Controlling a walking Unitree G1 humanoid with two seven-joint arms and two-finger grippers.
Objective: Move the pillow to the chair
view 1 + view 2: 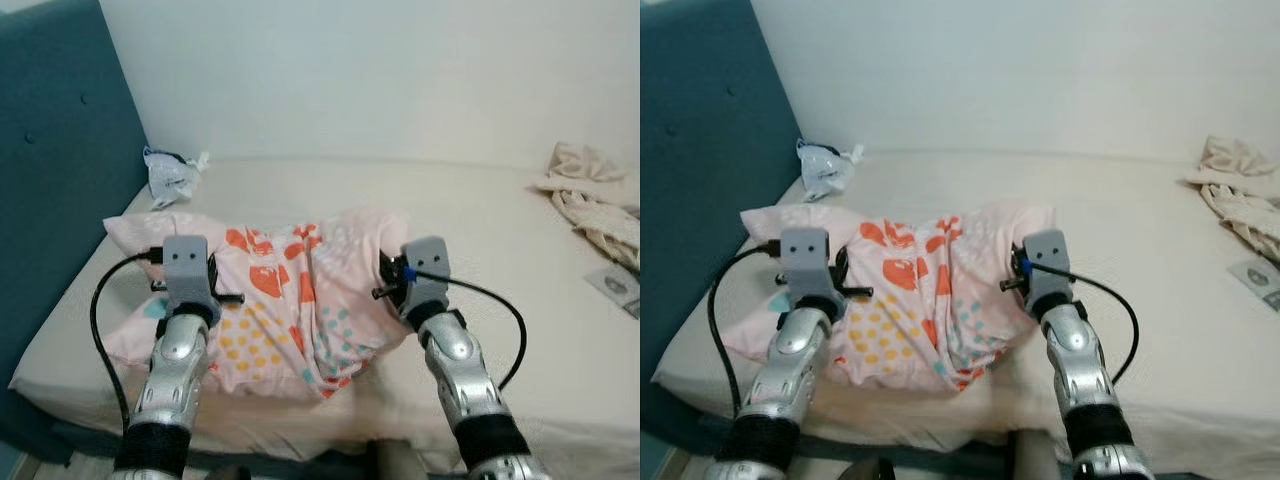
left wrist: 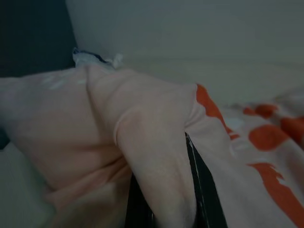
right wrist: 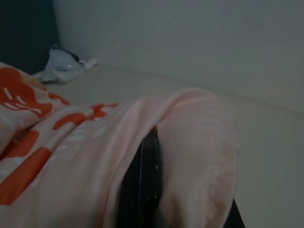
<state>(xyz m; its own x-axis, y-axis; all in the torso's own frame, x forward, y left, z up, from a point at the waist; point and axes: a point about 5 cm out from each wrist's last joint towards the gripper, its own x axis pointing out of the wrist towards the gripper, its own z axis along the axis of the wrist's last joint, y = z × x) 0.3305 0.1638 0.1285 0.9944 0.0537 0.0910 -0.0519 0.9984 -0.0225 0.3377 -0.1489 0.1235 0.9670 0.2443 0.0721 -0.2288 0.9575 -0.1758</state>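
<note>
A pale pink pillow (image 1: 290, 300) printed with orange, yellow and teal shapes hangs crumpled in the air above the front part of the bed (image 1: 480, 220). My left gripper (image 2: 166, 199) is at the pillow's left end, with a fold of pink fabric pinched between its black fingers (image 2: 204, 194). At the pillow's right end, my right gripper (image 3: 190, 199) is shut on another bunched fold, one finger (image 3: 142, 185) showing under the cloth. From the head, both wrists (image 1: 185, 265) (image 1: 425, 265) sit against the pillow's sides and their fingertips are hidden by it.
A teal padded headboard (image 1: 60, 150) stands on the left. A crumpled plastic bag (image 1: 172, 172) lies in the bed's back left corner. Beige cloth (image 1: 590, 190) and a small packet (image 1: 615, 285) lie at the right. A white wall runs behind.
</note>
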